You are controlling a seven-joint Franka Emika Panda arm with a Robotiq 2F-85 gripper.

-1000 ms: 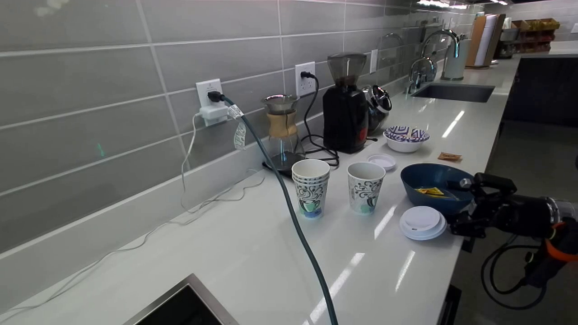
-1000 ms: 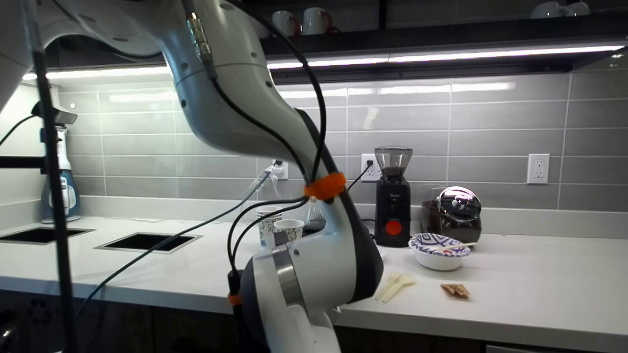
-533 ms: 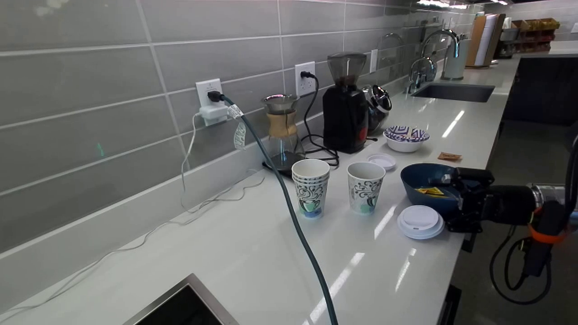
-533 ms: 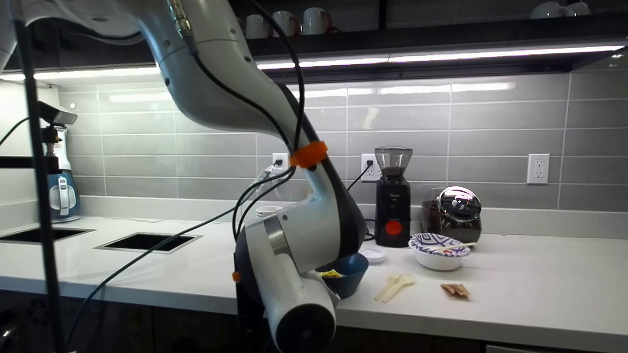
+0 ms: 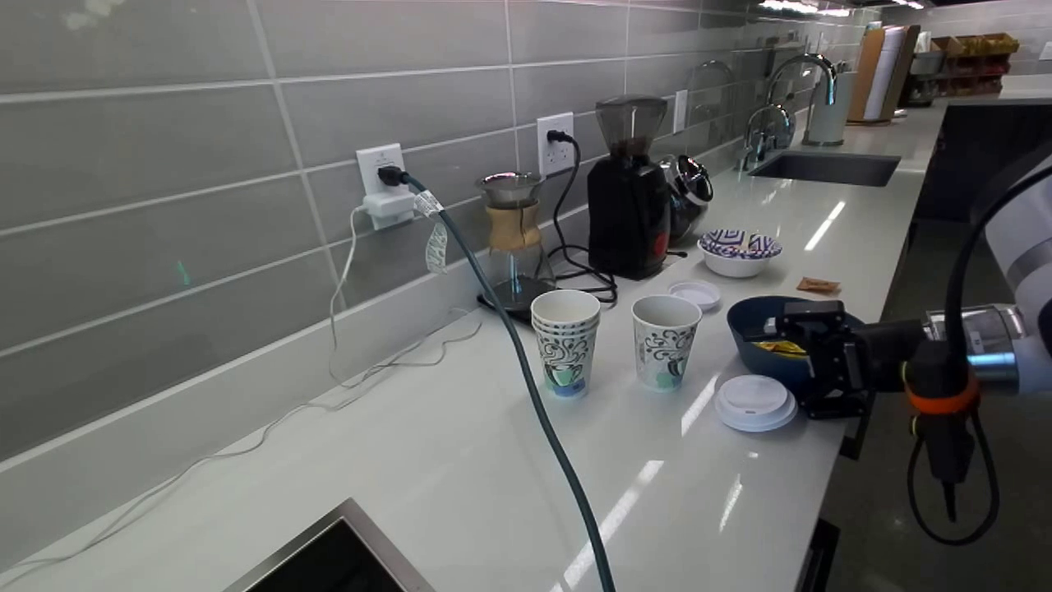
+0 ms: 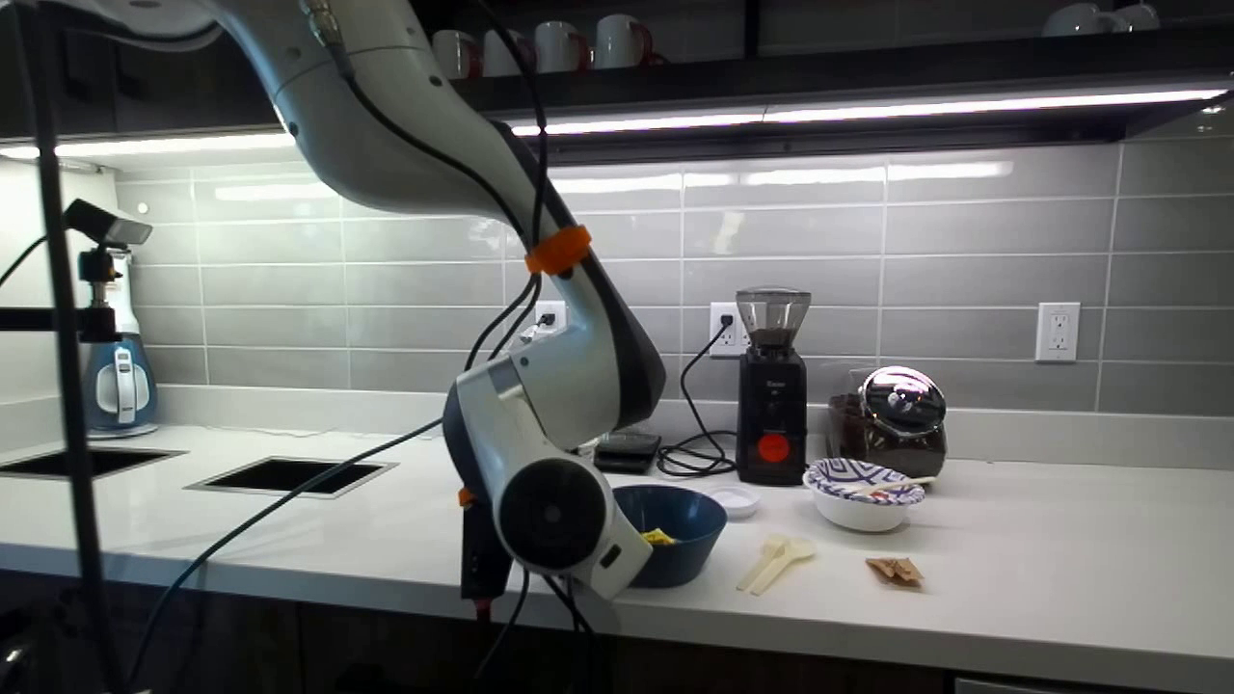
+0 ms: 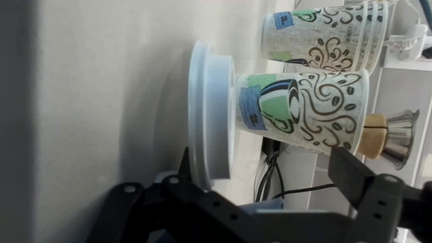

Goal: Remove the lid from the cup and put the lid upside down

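Note:
The lid (image 5: pixel 754 399), white and round with a raised top, is low over the counter, apparently right side up; it also shows side-on in the wrist view (image 7: pixel 216 114). The cup (image 5: pixel 666 341), a single patterned white paper cup, stands upright with its mouth uncovered; it also shows in the wrist view (image 7: pixel 300 111). My gripper (image 5: pixel 786 367) is open beside the lid, one finger above and one low. In the wrist view my gripper (image 7: pixel 266 168) has its lower finger at the lid's rim, partly hidden by it. I cannot tell whether the finger carries the lid.
A dark blue bowl (image 5: pixel 744 345) with yellow packets stands right behind the gripper. A stack of cups (image 5: pixel 567 345) is beside the cup. A second white lid (image 5: pixel 695 294), a patterned bowl (image 5: pixel 738 255), a grinder (image 5: pixel 629 205) and a cable (image 5: pixel 526 362) are on the counter.
My gripper has moved inward over the counter, leftward in an exterior view. The lid has shifted slightly the same way with it. The cups and bowls have not moved.

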